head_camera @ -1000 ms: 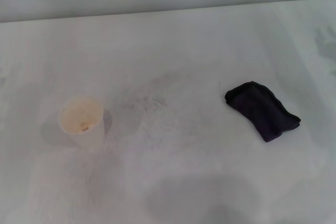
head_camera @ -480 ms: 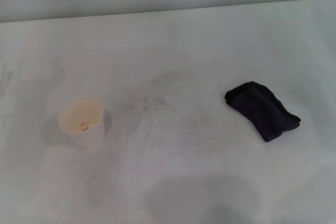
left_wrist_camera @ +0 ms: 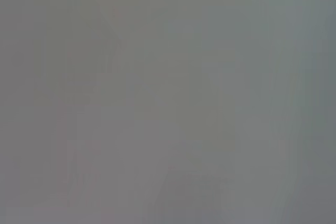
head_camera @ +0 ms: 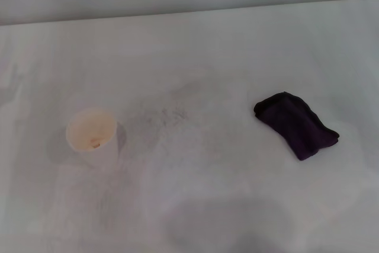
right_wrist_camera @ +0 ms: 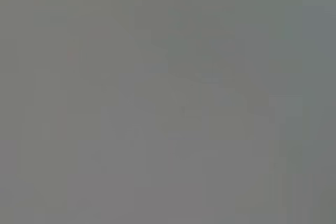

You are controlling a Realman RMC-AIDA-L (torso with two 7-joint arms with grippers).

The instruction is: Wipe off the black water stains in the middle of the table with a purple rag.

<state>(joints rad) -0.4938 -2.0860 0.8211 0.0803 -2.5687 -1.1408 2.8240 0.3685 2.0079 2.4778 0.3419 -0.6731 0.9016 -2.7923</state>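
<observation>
On the wide flat white table (head_camera: 225, 45), seen from the head camera, a dark purple, nearly black soft rag (head_camera: 295, 124) lies crumpled toward the robot's right side. It rests flat on the surface as a lumpy, roughly oblong bundle, one end pointing toward the far edge and the other toward the near right. Nothing touches it.

Toward the robot's left stands a small white paper cup (head_camera: 91, 135), upright, its mouth open to the camera and its inside a pale cream colour with a tiny dark speck near the bottom. The cup and the rag are well apart, with the middle of the table between them.

Between them, a little nearer the cup, the surface carries a patch of faint grey speckles and smudges (head_camera: 172, 115). No distinct round black blot shows there; only this pale, scattered marking is visible.

A soft grey shadow (head_camera: 228, 223) falls on the table near the lower edge of the head view.

Neither arm nor claw appears in the head view. Both wrist views show only a flat, featureless grey, so whether either claw is released or clenched cannot be told from them.
</observation>
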